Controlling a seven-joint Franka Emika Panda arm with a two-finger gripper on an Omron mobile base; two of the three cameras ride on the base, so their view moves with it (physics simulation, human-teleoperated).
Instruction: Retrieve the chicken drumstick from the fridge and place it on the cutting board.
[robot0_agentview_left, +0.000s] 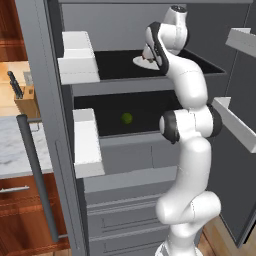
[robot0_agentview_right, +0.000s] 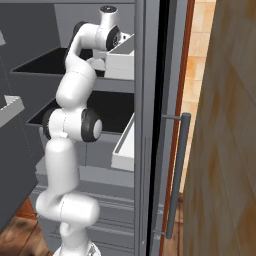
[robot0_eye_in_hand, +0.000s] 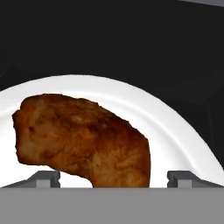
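The chicken drumstick (robot0_eye_in_hand: 83, 140), reddish-brown and glossy, lies on a white plate (robot0_eye_in_hand: 175, 127) on the black upper shelf of the fridge (robot0_agentview_left: 125, 170), whose doors stand open. My gripper (robot0_eye_in_hand: 117, 178) is open right over it, one fingertip on each side of the meat's near end, and nothing is gripped. From the left base view the arm reaches onto that upper shelf, where the plate (robot0_agentview_left: 138, 61) and a bit of the drumstick (robot0_agentview_left: 146, 56) peek out beside the wrist. The cutting board is out of view.
A small green round fruit (robot0_agentview_left: 127, 118) sits on the lower shelf. White door bins (robot0_agentview_left: 80, 57) (robot0_agentview_right: 125, 145) jut from both open doors beside the arm. A long grey bar handle (robot0_agentview_left: 37, 175) hangs on the left door. A knife block (robot0_agentview_left: 26, 97) stands on the counter at the left.
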